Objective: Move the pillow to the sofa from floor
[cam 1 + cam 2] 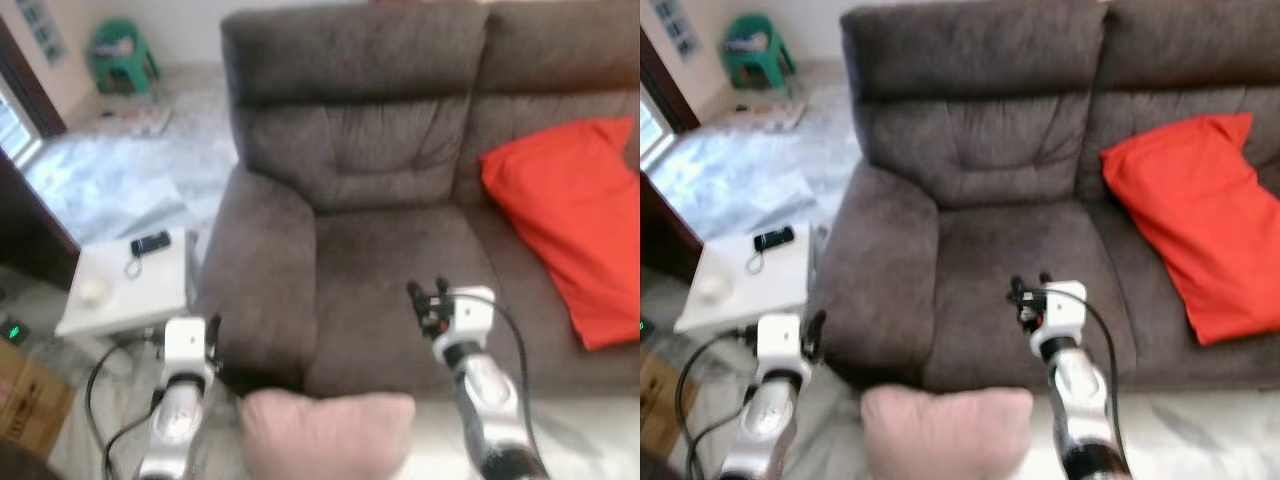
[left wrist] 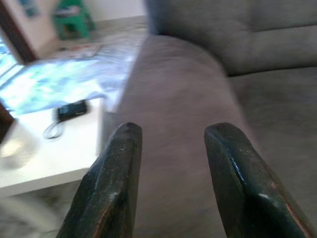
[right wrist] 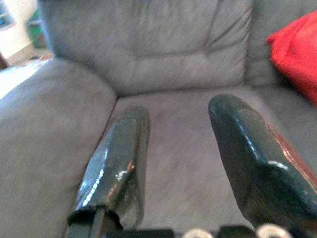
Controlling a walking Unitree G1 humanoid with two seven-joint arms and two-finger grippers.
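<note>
A pale pink pillow (image 1: 325, 430) lies low in front of the grey sofa (image 1: 380, 250), between my two arms and touching neither gripper. My left gripper (image 1: 213, 328) is raised beside the sofa's left armrest (image 2: 178, 89); its fingers (image 2: 111, 188) stand open with nothing between them. My right gripper (image 1: 425, 292) hovers over the front of the left seat cushion (image 3: 178, 144), also open and empty. A red pillow (image 1: 575, 220) rests on the right seat, leaning on the backrest.
A white side table (image 1: 130, 300) stands left of the armrest with a black phone (image 1: 150, 242) on it. A cardboard box (image 1: 25, 400) sits at the lower left. A green stool (image 1: 122, 55) is far back on the pale floor.
</note>
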